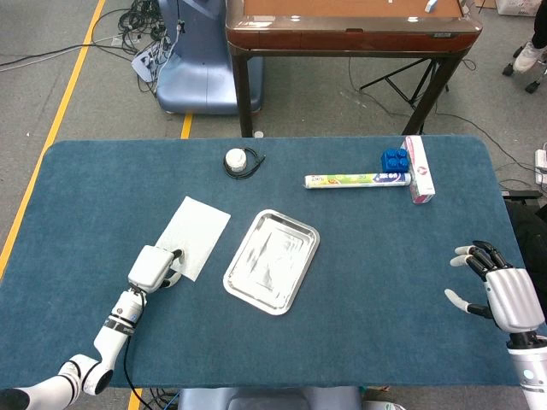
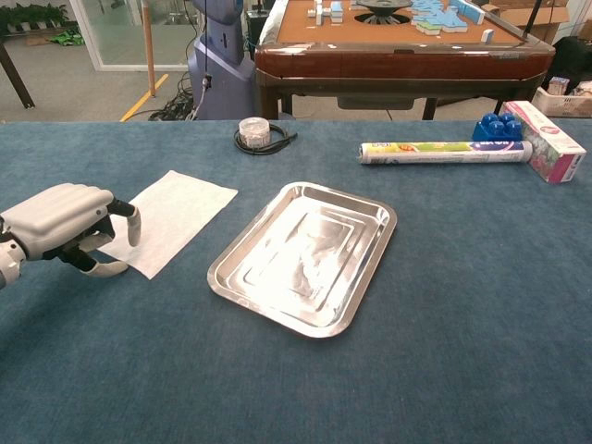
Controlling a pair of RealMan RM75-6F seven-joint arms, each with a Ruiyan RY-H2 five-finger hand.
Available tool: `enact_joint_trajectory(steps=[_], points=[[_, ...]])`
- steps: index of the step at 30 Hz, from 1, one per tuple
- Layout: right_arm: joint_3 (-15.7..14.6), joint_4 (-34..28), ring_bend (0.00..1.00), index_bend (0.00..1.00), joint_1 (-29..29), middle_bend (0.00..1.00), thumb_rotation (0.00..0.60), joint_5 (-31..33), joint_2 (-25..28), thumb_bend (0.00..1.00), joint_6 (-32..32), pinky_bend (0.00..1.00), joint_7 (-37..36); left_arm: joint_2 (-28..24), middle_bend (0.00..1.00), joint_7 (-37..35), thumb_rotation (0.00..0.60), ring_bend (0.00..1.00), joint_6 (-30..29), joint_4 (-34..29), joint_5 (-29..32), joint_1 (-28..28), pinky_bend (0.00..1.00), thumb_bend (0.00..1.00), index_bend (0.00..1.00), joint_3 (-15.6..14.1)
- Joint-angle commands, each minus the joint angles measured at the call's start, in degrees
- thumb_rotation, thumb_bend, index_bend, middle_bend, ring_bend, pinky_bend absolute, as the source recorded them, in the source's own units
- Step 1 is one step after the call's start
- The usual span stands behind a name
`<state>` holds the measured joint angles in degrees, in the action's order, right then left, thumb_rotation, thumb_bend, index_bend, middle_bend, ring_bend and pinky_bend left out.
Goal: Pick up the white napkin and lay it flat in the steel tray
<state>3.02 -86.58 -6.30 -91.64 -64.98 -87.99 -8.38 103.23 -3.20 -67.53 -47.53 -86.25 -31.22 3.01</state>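
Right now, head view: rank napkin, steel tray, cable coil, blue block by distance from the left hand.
1. white napkin, at the left hand fingertips
2. steel tray, to its right
3. cable coil, far side, centre-left
4. blue block, far right

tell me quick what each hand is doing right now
Left hand: fingers curled over the near corner of the white napkin; whether it grips it cannot be told.
Right hand: open, fingers spread, holding nothing.

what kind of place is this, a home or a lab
Most likely a robotics lab or workshop, not a home: yellow floor tape, loose cables on a grey floor, and a blue machine base behind the table. A mahjong table stands beyond.
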Motion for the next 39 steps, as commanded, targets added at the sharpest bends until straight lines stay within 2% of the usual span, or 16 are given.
enact_joint_trajectory(steps=[1, 22, 34, 39], points=[[0.0, 0.02, 0.19, 0.42, 0.01, 0.33, 0.6, -0.01, 0.02, 0.17, -0.03, 0.55, -0.06, 0.29, 1.0, -0.42, 0.6, 1.0, -0.25, 0.42, -0.1, 0.05, 1.0, 0.25, 0.53, -0.03], [0.06, -0.09, 0.19, 0.42, 0.05, 0.33, 0.6, 0.06, 0.11, 0.17, -0.06, 0.55, -0.24, 1.66, 1.0, -3.29, 0.6, 1.0, -1.15, 2.13, 0.0, 0.54, 1.0, 0.37, 0.55, 0.11], [0.08, -0.07, 0.19, 0.42, 0.06, 0.33, 0.6, 0.05, 0.12, 0.17, -0.07, 0.55, -0.22, 0.88, 1.0, -4.68, 0.6, 1.0, -1.61, 0.22, 0.64, 0.91, 1.0, 0.4, 0.58, 0.79], [0.08, -0.08, 0.19, 0.42, 0.04, 0.33, 0.6, 0.05, 0.11, 0.17, -0.03, 0.55, -0.13, -0.88, 1.0, -5.34, 0.6, 1.0, -1.92, -3.08, 0.85, 1.12, 1.0, 0.42, 0.63, 1.13]])
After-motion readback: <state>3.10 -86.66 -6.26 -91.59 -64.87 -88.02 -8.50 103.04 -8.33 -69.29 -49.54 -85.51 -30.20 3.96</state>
